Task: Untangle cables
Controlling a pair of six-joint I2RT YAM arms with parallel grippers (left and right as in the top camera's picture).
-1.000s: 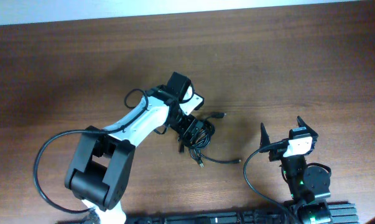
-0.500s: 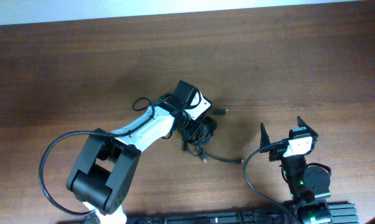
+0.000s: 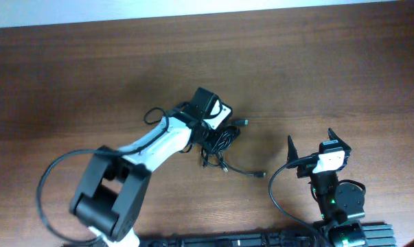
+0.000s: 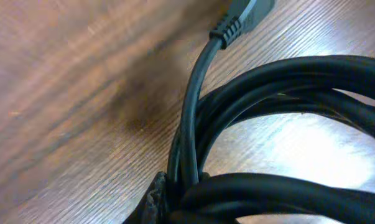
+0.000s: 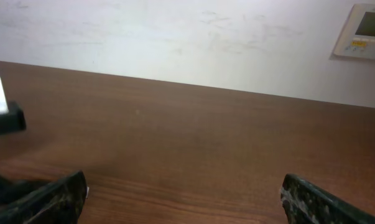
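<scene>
The cables (image 3: 225, 142) lie coiled mid-worktop (image 3: 90, 68), directly under the left hand (image 3: 217, 132). One loose tail (image 3: 244, 171) trails toward the right hand (image 3: 311, 139), which waits well apart with jaws wide. The left hand is far nearer. Cords fill its wrist view, and it grips them. Since a second ago, the left hand has swung rightward, and the coil and tail have shifted slightly away from the arm bases.

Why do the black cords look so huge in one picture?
Left wrist view: the camera sits right up against the cables, so they fill the frame, with pale glare on the table between them. Overhead view: farther away, so they look small. Right wrist view: its own jaws look soft at the bottom corners.
</scene>
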